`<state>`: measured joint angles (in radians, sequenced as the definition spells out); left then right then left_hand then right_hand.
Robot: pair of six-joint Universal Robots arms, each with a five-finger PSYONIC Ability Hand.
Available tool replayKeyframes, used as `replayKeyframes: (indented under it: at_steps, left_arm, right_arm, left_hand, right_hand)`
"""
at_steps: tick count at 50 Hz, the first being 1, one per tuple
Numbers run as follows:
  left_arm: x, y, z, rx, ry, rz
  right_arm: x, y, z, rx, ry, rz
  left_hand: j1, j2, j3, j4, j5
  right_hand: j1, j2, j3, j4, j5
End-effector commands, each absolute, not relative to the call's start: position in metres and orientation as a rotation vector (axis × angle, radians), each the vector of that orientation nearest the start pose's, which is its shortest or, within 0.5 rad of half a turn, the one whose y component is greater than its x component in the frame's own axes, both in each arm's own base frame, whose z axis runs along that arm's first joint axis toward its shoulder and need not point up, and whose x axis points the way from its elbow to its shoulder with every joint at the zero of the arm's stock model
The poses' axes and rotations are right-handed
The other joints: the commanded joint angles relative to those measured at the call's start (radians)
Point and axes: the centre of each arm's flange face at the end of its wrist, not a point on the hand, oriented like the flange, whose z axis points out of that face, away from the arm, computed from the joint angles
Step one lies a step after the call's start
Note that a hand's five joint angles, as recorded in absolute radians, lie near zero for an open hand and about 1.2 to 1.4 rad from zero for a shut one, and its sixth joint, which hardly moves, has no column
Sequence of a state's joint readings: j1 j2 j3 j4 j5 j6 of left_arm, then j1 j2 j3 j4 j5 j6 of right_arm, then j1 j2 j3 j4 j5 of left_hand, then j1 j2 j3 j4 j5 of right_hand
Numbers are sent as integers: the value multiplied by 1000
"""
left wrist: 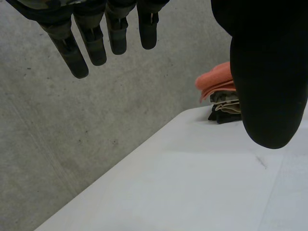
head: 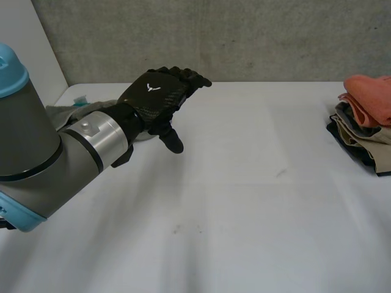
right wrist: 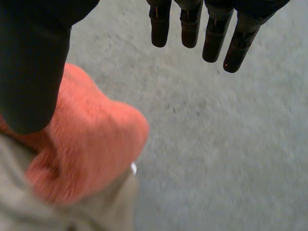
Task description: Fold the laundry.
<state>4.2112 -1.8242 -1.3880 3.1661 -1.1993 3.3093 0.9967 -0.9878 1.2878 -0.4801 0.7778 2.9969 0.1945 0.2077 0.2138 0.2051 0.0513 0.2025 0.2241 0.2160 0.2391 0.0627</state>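
Observation:
A stack of folded laundry [head: 360,137] lies at the table's right edge, with an orange cloth [head: 371,97] on top of beige and dark pieces. My left hand [head: 160,93] hovers above the table's back left, fingers straight and thumb apart, holding nothing. From the left wrist view its thumb partly hides the far stack [left wrist: 219,91]. My right hand [right wrist: 29,62] is just above the orange cloth [right wrist: 91,144], thumb over it, fingers [right wrist: 211,38] straight and clear of it. Beige cloth [right wrist: 96,211] lies under the orange one.
A crumpled grey cloth [head: 70,110] with a teal bit lies at the back left, partly hidden behind my left forearm. The white table [head: 244,195] spreads bare between it and the stack. A grey concrete wall [head: 244,36] stands behind the table.

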Motion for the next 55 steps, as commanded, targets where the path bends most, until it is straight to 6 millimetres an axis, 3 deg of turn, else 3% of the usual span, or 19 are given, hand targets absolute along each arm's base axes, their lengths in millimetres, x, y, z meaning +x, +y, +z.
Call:
replayKeyframes:
  at_steps: [1,2,6,9,12,13,15,16,18,19,21,27,28,32,39,43,46,51,55]
  left_arm:
    - [-315,-232,288,1324,2343,-2445]
    - [-314,-232,289,1321,2339,-2449]
    - [-311,-233,294,1304,2323,-2463]
    - [-310,-232,296,1305,2317,-2474]
    - [-310,-230,300,1313,2314,-2491]
    - [-310,-229,300,1317,2316,-2492]
    - [-311,-226,302,1338,2320,-2503]
    - [-312,-222,301,1377,2335,-2509]
    - [-314,-217,300,1446,2349,-2512]
    - [-315,-216,299,1467,2353,-2512]
    - [-317,-211,298,1554,2360,-2513]
    - [-318,-204,295,1669,2367,-2506]
    - [-317,-204,296,1675,2365,-2506]
    - [-311,-215,294,1628,2349,-2506]
    - [-264,-291,302,1176,2167,-2606]
    - [-229,-351,285,880,2081,-2557]
    - [-220,-375,271,866,2049,-2509]
    - [-192,-425,212,921,2029,-2281]
    - [-179,-448,177,983,1978,-2145]
  right_arm:
    - [-118,-435,224,-313,2275,-2350]
    - [-138,-431,229,-263,2349,-2411]
    - [-179,-428,257,-133,2529,-2640]
    - [-186,-428,274,-93,2602,-2775]
    - [-155,-440,309,-126,2456,-2994]
    - [-126,-446,330,-180,2289,-3107]
    - [-101,-446,350,-224,2124,-3199]
    - [-75,-444,372,-257,1944,-3283]
    - [-48,-437,391,-280,1780,-3324]
    - [-20,-430,400,-311,1675,-3302]
    - [15,-424,402,-351,1595,-3232]
    - [135,-400,367,-522,1512,-2864]
    - [169,-387,350,-619,1503,-2741]
    - [227,-349,301,-829,1503,-2463]
    - [237,-312,233,-939,1695,-2237]
    - [241,-294,210,-1009,1762,-2170]
    - [240,-286,196,-1053,1810,-2144]
    - [236,-281,184,-1061,1863,-2111]
    - [236,-279,177,-1068,1883,-2085]
  left_hand:
    - [22,9,3,11,-9]
    - [22,9,3,11,-9]
    - [19,6,0,8,-12]
    - [16,3,-3,5,-15]
    - [16,3,-3,5,-15]
    - [13,0,-6,3,-18]
    - [13,0,-6,3,-18]
    - [13,0,-6,3,-18]
    - [13,0,-6,3,-18]
    - [13,0,-6,3,-18]
    - [13,0,-6,3,-18]
    - [10,-3,-9,0,-21]
    - [10,-3,-9,0,-21]
    - [10,-3,-9,0,-21]
    - [4,-9,-15,-6,-27]
    - [10,-3,-9,0,-21]
    - [16,3,-3,5,-15]
    - [19,6,0,8,-12]
    - [31,18,11,20,-1]
  right_hand:
    - [-28,-50,-41,-65,-63]
    - [-28,-50,-41,-65,-63]
    - [-28,-50,-41,-65,-63]
    - [-28,-50,-41,-65,-63]
    - [-28,-50,-41,-65,-63]
    - [-28,-50,-41,-65,-63]
    - [-28,-50,-41,-65,-63]
    - [-28,-50,-41,-65,-63]
    - [-28,-50,-41,-65,-63]
    - [-28,-50,-41,-65,-63]
    - [-28,-50,-41,-65,-63]
    - [-28,-50,-41,-65,-63]
    - [-28,-50,-41,-65,-63]
    - [-28,-50,-41,-65,-63]
    - [-28,-50,-41,-65,-63]
    - [-28,-50,-41,-65,-63]
    - [-28,-50,-41,-65,-63]
    - [-28,-50,-41,-65,-63]
    - [-28,-50,-41,-65,-63]
